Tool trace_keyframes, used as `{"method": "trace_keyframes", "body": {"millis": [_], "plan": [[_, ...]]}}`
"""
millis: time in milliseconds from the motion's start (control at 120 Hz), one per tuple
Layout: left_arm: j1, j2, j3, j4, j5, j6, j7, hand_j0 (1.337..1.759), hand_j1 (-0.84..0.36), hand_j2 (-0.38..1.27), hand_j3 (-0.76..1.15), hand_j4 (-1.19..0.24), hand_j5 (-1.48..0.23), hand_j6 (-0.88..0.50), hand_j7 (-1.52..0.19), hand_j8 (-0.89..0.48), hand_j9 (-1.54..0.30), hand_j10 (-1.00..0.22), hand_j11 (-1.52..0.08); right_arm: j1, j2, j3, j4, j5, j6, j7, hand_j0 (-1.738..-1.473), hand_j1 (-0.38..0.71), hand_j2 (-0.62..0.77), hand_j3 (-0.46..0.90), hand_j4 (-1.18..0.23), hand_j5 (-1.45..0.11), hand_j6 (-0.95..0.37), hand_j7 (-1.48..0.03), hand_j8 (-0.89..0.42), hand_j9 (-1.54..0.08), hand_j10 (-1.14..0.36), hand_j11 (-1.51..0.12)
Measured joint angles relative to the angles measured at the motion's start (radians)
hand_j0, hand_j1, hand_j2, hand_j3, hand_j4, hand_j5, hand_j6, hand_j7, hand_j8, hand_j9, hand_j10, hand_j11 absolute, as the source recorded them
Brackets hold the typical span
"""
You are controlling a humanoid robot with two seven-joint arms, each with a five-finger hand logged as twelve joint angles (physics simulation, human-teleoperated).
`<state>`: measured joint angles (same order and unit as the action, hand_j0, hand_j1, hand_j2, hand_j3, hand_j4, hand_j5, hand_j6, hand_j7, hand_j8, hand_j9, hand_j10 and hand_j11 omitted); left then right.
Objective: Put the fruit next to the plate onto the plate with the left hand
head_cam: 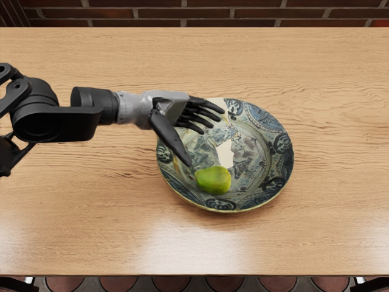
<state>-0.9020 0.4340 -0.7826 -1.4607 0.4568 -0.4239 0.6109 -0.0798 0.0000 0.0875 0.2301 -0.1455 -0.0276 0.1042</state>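
Observation:
A green fruit (213,180) lies inside the patterned plate (276,143), near its front left rim. My left hand (189,121) hovers over the plate's left side, just above and behind the fruit. Its fingers (205,114) are spread toward the right and its thumb (172,139) points down toward the fruit without gripping it. The hand holds nothing. The left arm (73,114) reaches in from the left edge.
The wooden table (91,213) stretches around the plate on all sides. A brick wall (194,12) runs along the far edge. The table's front edge lies near the bottom of the view.

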Motion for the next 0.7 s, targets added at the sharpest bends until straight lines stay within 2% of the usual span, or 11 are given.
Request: {"method": "trace_keyframes", "body": {"millis": [142,217,342,458,542,700], "plan": [[0.004,0.044,-0.072,0.001,-0.179,-0.134,0.000,1.658,0.24,0.07,0.00,-0.10,-0.13,-0.09,-0.13,-0.08,-0.13,-0.09,-0.13,0.000,0.000,0.000,-0.001,0.000,0.000,0.000,-1.658,-0.33,0.00,0.00,-0.02,-0.02,-0.02,-0.02,-0.02,-0.02,-0.01,-0.02],[0.060,0.100,-0.089,0.013,-0.303,-0.161,0.000,1.658,0.27,0.05,0.00,-0.07,-0.09,-0.06,-0.09,-0.06,-0.09,-0.07,-0.09,0.000,0.000,0.001,-0.002,0.001,0.000,0.000,-1.658,-0.33,0.00,0.00,-0.02,-0.02,-0.02,-0.02,-0.02,-0.02,-0.02,-0.02],[0.165,0.219,-0.112,0.044,-0.508,-0.179,0.000,1.658,0.30,0.03,0.00,-0.04,-0.05,-0.04,-0.05,-0.03,-0.05,-0.04,-0.05,0.000,0.000,0.001,-0.004,0.001,0.000,0.000,-1.658,-0.33,0.00,0.00,-0.02,-0.02,-0.02,-0.02,-0.02,-0.02,-0.01,-0.02],[0.197,0.394,-0.119,0.058,-0.634,-0.185,0.000,1.658,0.32,0.02,0.00,-0.02,-0.03,-0.02,-0.03,-0.02,-0.03,-0.02,-0.03,0.000,0.000,0.000,-0.005,0.001,0.000,0.000,-1.658,-0.33,0.00,0.00,-0.02,-0.02,-0.02,-0.02,-0.02,-0.02,-0.01,-0.02],[0.223,0.460,-0.120,0.068,-0.699,-0.186,0.000,1.658,0.33,0.01,0.00,-0.02,-0.02,-0.01,-0.02,-0.01,-0.02,-0.02,-0.02,0.000,0.000,0.000,-0.006,0.001,0.000,0.000,-1.658,-0.33,0.00,0.00,-0.02,-0.02,-0.02,-0.02,-0.01,-0.02,-0.01,-0.02],[0.256,0.497,-0.117,0.123,-0.742,-0.187,0.000,1.658,0.34,0.01,0.00,-0.01,-0.01,-0.01,-0.01,-0.01,-0.01,-0.01,-0.01,0.000,0.000,0.000,-0.006,0.001,0.000,0.000,-1.658,-0.33,0.00,0.00,-0.02,-0.02,-0.02,-0.02,-0.02,-0.02,-0.01,-0.02]]}}
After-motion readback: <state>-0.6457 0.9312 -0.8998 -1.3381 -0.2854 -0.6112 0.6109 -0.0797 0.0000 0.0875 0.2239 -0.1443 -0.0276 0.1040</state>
